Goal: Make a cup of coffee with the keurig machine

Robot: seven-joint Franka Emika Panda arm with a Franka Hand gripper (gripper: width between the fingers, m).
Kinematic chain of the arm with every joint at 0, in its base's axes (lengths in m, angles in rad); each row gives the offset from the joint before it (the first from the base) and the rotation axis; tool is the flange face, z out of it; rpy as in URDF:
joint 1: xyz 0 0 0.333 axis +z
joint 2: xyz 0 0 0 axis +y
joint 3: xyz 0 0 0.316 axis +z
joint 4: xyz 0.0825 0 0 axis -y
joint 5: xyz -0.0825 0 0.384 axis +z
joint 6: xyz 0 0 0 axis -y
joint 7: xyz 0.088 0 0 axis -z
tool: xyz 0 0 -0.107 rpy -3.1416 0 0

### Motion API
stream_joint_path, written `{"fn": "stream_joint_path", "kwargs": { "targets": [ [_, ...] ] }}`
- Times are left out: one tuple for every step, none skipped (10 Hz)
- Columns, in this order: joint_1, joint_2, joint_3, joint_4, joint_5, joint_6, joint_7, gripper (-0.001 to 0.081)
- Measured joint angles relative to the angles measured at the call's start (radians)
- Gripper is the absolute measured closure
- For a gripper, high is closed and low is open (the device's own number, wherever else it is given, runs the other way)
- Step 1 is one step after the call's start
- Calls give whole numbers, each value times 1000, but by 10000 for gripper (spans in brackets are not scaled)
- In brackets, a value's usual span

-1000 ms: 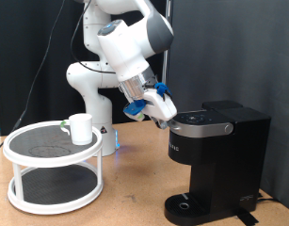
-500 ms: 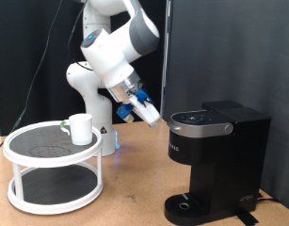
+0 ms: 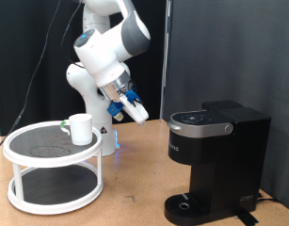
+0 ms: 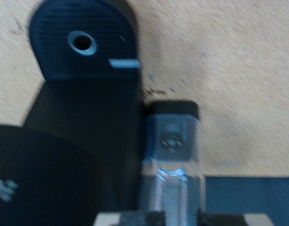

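The hand [image 3: 136, 110] hangs between the cup [image 3: 80, 128] and the keurig machine [image 3: 215, 160], touching neither. It grasps nothing visible; finger spread cannot be determined. Judged step: transit toward the cup, requiring alignment.

Keurig machine [image 3: 217, 155] matt black plastic; cup [image 3: 80, 128] smooth white.

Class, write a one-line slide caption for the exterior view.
Gripper hangs in mid-air between the cup on its tiered stand and the keurig machine.
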Motion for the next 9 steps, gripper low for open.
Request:
{"fn": "stream_joint_path", "kwargs": {
  "targets": [
    [-3,-28,-23,-7,8,-56,-5,806],
    [-11,-59,-40,-13,7,-106,3,806],
    [-27,-90,-47,-17,-16,-138,33,806],
    [-46,-122,-47,-21,-44,-153,58,806],
    [-66,-152,-50,-22,-83,-185,79,806],
    [-86,-177,-56,-16,-133,-243,92,806],
    [-104,-197,-66,-5,-182,-307,94,806],
    [-117,-215,-80,5,-212,-360,87,806],
    [-124,-233,-94,9,-222,-390,83,806]
  ]
}}
